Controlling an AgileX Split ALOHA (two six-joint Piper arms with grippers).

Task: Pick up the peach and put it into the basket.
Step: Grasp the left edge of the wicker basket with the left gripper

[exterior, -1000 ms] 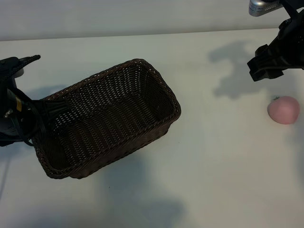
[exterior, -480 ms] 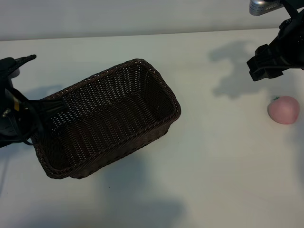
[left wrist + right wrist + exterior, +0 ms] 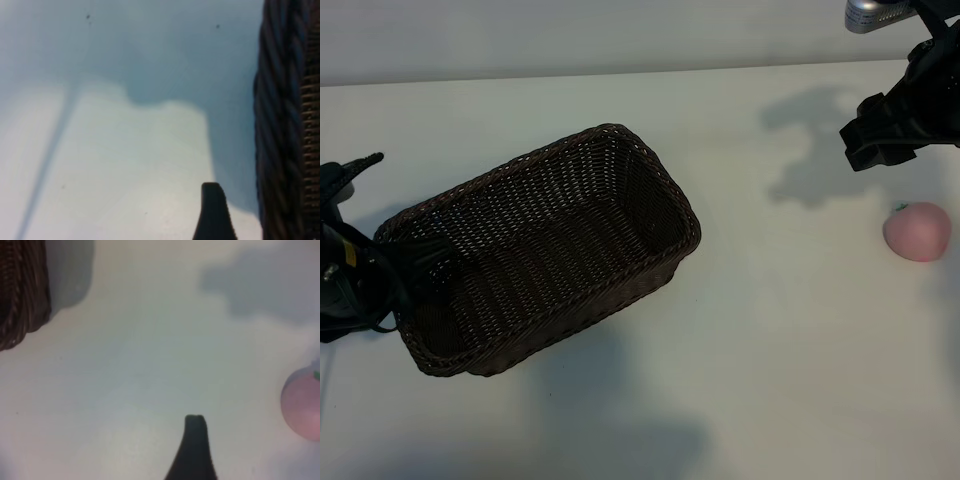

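Peach (image 3: 917, 231) sits untouched far right, near my wide-open, empty right claw (image 3: 890, 135). My left claw (image 3: 405, 262), open too, just sank by the basket (image 3: 620, 135); no grab yet.

Basket (image 3: 545, 250) left on the table (image 3: 770, 350) (peach (image 3: 917, 231) far right).

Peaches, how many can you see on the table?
1. The peach lies alone on the white table at its right edge, far from the basket, whose visible inside holds no fruit.
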